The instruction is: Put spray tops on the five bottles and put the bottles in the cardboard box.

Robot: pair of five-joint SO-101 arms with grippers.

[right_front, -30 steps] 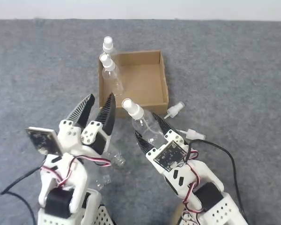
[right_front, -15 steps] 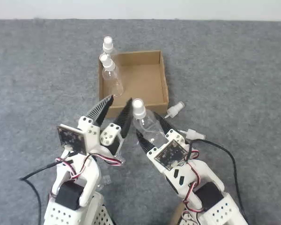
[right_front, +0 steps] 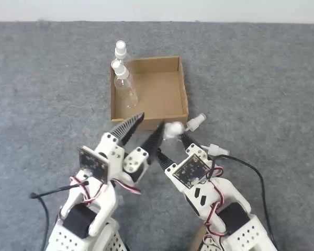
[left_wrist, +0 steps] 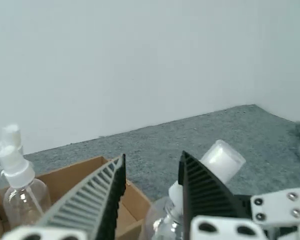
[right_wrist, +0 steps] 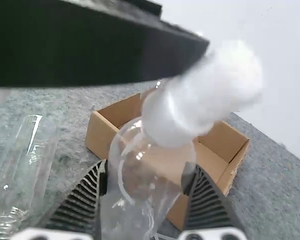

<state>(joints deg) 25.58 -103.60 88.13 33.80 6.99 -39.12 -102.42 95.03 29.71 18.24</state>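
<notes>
The spray bottle (right_wrist: 140, 165), its white top (right_front: 172, 129) fitted, sits at frame centre, clamped in the right gripper (right_front: 171, 146) just below the cardboard box (right_front: 183, 89). The left gripper (right_front: 142, 133) has swung in from the lower left, jaws spread beside that top, probably to seat it before boxing. A capped bottle (right_front: 123, 83) fills the box's upper-left corner, and the right half is free. Loose spray tops (right_front: 196, 122) lie close on the right.

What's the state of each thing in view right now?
Box: open, upright.
Bottle in box: upright, capped.
Bottle behind it: upright, capped.
Held bottle: capped, gripped.
Right gripper: shut on held bottle.
Left gripper: open, holding nothing.
Lying bottle: uncapped, on its side.
Far spray top: loose, lying down.
Near spray top: loose, lying down.
</notes>
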